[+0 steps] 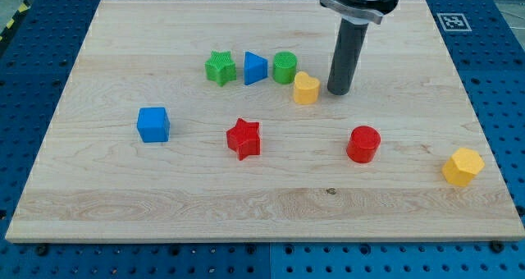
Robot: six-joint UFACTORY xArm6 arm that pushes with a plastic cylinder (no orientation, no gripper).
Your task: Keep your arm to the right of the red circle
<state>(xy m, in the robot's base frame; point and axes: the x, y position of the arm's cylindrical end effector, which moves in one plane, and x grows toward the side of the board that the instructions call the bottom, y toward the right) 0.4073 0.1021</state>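
Observation:
The red circle (363, 144) is a short red cylinder standing right of the board's middle, toward the view's bottom. My tip (340, 92) is the lower end of the dark rod and rests on the board above the red circle and slightly to its left, apart from it. The tip is just to the right of a small yellow block (306, 89), close to it; I cannot tell if they touch.
A green star (220, 68), a blue triangle (255, 69) and a green cylinder (285, 67) stand in a row left of the yellow block. A blue cube (153, 124) is at the left, a red star (244, 138) in the middle, a yellow hexagon (463, 166) at the lower right. The wooden board (123, 205) lies on a blue pegboard surface.

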